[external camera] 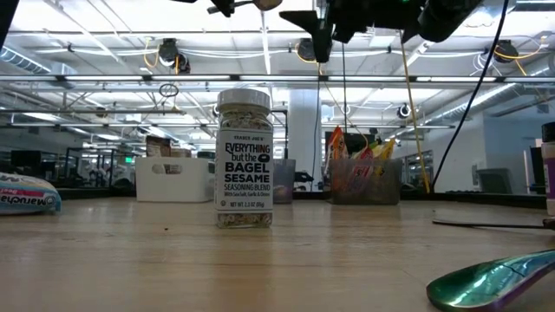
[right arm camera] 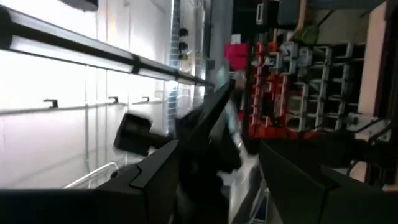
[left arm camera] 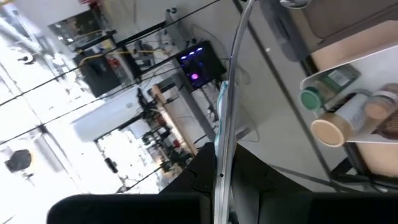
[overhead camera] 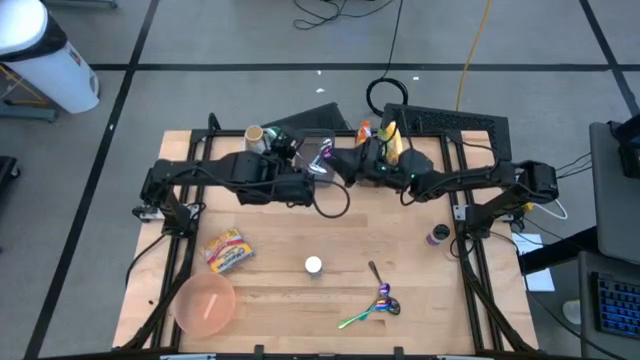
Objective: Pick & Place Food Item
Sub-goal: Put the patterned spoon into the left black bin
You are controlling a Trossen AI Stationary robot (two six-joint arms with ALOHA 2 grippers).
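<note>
High above the far middle of the table my left gripper (overhead camera: pixel 316 168) is shut on a thin silvery packet (overhead camera: pixel 323 152). The left wrist view shows the packet edge-on (left arm camera: pixel 227 93). My right gripper (overhead camera: pixel 353 165) faces it from the right, fingers apart (right arm camera: pixel 217 180), with a dark shape between them. On the table below, a seasoning jar with a white cap (external camera: pixel 244 159) stands upright (overhead camera: pixel 314 265), and a yellow and pink snack bag (overhead camera: pixel 228 250) lies flat at the left. My left gripper pinches the silvery packet between its two fingers, near one end (left arm camera: pixel 219 177). The packet runs forward out of the jaws as a thin edge and is lifted clear of the table. My right gripper: I cannot tell whether it touches the packet.
A pink bowl (overhead camera: pixel 205 305) sits at the near left. Iridescent spoons (overhead camera: pixel 380 300) lie at the near right and a small purple jar (overhead camera: pixel 438 235) stands at the right. A tray of containers (overhead camera: pixel 262 136) and a bin of orange and yellow snack packets stand at the far edge.
</note>
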